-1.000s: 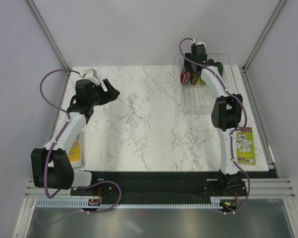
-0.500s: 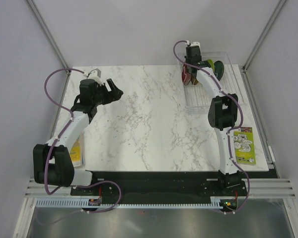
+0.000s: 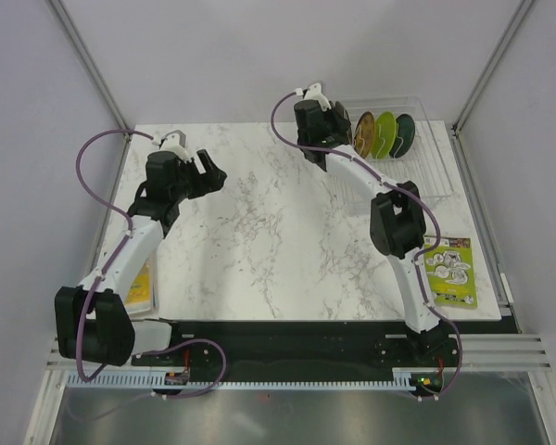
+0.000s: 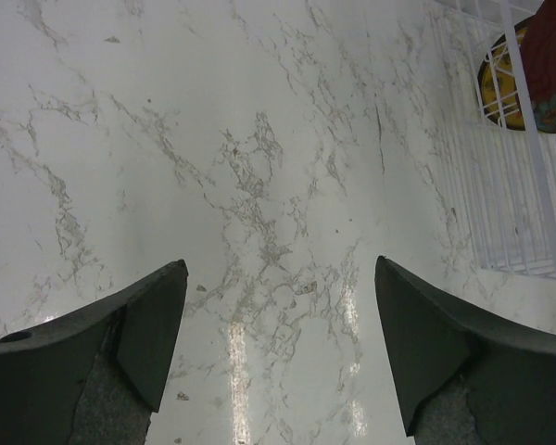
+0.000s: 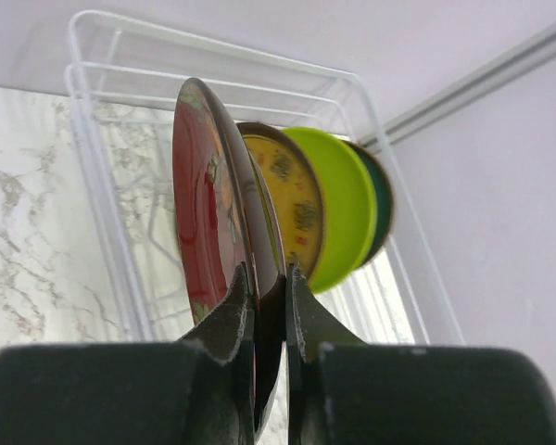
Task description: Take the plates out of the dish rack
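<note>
While the red plate is being lifted out at the dish rack's left end, my right pincer pinches its rim. Amber plate, lime plate and teal plate sit upright behind it. Left pincer gapes wide over the worktop, well apart.
</note>
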Available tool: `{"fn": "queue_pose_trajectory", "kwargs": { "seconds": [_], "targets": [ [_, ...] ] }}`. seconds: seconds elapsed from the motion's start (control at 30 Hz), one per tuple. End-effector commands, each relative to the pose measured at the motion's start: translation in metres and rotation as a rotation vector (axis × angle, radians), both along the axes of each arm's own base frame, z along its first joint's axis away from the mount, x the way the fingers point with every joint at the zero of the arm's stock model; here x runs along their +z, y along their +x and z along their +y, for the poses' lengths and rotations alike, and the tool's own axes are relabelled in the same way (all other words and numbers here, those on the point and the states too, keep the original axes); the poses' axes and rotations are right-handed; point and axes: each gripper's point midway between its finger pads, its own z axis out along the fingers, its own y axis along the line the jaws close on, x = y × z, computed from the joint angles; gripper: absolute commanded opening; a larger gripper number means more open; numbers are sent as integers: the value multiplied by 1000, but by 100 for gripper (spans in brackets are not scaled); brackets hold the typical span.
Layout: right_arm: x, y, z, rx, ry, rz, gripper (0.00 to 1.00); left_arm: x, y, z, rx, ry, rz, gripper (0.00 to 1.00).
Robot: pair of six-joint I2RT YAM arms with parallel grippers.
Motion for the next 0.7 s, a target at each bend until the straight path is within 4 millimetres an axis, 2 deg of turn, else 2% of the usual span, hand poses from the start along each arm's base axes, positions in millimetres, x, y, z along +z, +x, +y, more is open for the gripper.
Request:
{"fn": "queue_pose_trajectory", "kwargs": {
  "seconds": [0.0,0.03,0.07,0.13,0.17,0.23,0.27,0.33,0.37,0.43,0.5,0.53,0.6,0.63,0.67],
  "targets": [
    [134,-48,-44,-134,92,-275,0,23,-11,5,5,19,-68,89],
    [138,-54,-47,-138,91,-277,0,24,-13,4,3,16,-72,89],
    [152,-63,-51,-138,103,-295,0,27,-14,3,-3,11,-74,89],
    [151,-73,-55,-141,102,-287,0,34,-21,3,-4,4,-85,89],
    [164,-84,-59,-135,121,-306,0,36,-24,3,-8,-3,-88,89],
    [151,-92,-54,-85,143,-270,0,43,-33,1,-19,-18,-100,89],
    [163,-102,-55,-57,185,-289,0,44,-36,1,-18,-27,-104,90],
    [149,-110,-41,32,264,-248,0,49,-45,-2,-36,-42,-120,90],
    [162,-122,-42,54,314,-275,0,51,-48,-4,-53,-49,-126,90],
    [147,-131,-33,118,396,-227,1,56,-55,-5,-60,-52,-144,91],
    [142,-145,-19,210,487,-183,1,53,-57,-4,-57,-55,-139,93],
    [147,-154,-14,240,551,-191,1,53,-58,-6,-63,-66,-139,93],
    [132,-163,4,333,631,-129,1,50,-58,-9,-71,-86,-128,93],
    [136,-171,8,355,687,-136,1,48,-58,-14,-88,-112,-119,93],
    [122,-177,20,404,729,-86,1,46,-57,-17,-97,-127,-122,93]
  ]
}}
